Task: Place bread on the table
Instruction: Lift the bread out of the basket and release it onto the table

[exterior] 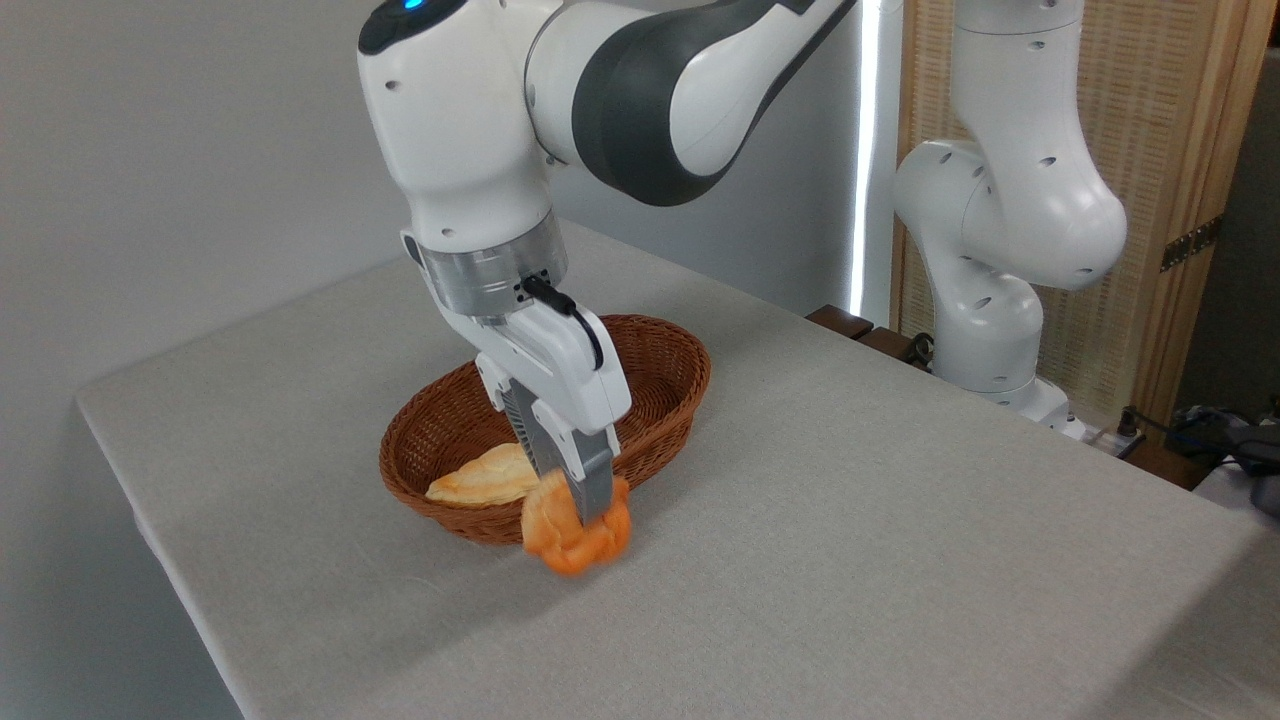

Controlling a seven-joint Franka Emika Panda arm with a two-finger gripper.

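Gripper clamped on bun, bun blurred, held just outside basket front rim, low over desk, contact w/ desk unclear, pale loaf inside basket

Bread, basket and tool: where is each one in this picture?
bread (pixel 578 540): fixed camera, its orange lumpy underside.
basket (pixel 668 352): fixed camera, inner back wall.
tool (pixel 580 508): fixed camera, between its fingertips, clamping the bread.
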